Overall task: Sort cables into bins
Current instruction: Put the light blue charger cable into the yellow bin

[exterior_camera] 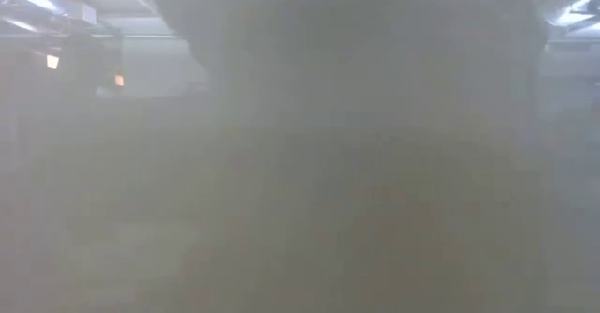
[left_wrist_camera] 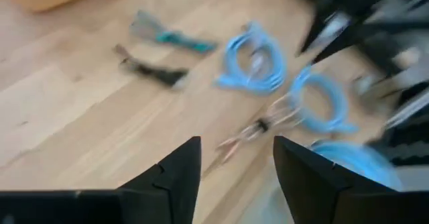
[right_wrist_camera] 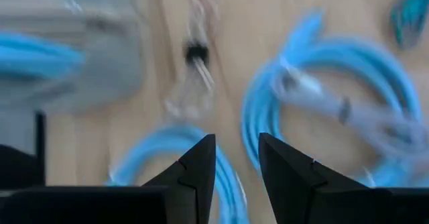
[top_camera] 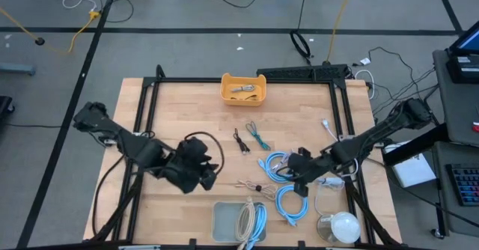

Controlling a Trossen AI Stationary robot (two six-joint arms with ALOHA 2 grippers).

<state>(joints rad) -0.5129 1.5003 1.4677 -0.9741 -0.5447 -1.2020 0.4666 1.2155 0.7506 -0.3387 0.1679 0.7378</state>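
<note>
Cables sorted: a beige coil (top_camera: 245,221) and a light-blue coil (top_camera: 260,221) lie across the right part of the grey bin (top_camera: 227,221) at the near edge of the bench (top_camera: 179,108); the orange-yellow bin (top_camera: 242,88) at the far edge holds a few thin greyish cables (top_camera: 243,90).
Cables left on the bench: a short black cable (top_camera: 240,141) and a teal cable (top_camera: 259,136) side by side near the middle; two light-blue coils – one (top_camera: 275,164) just beside the right arm's tip, one (top_camera: 289,203) nearer, to the right of the grey bin; a thin pale cable with a dark tie (top_camera: 254,186) between the coils and the grey bin.
Left gripper (left_wrist_camera: 234,153): over the bench left of the loose cables, its fingers apart with nothing between them – the thin pale cable lies just ahead of them.
Right gripper (right_wrist_camera: 236,150): low over the light-blue coils, fingers with a narrow gap; whether they pinch a strand I cannot tell.
Progress: my estimate is somewhere near half – several cables binned, five or so still loose.
Not part of the sort: a white dome (top_camera: 343,224) and a white cord (top_camera: 320,197) at the near right corner.
Low view: too fogged to tell anything.
</note>
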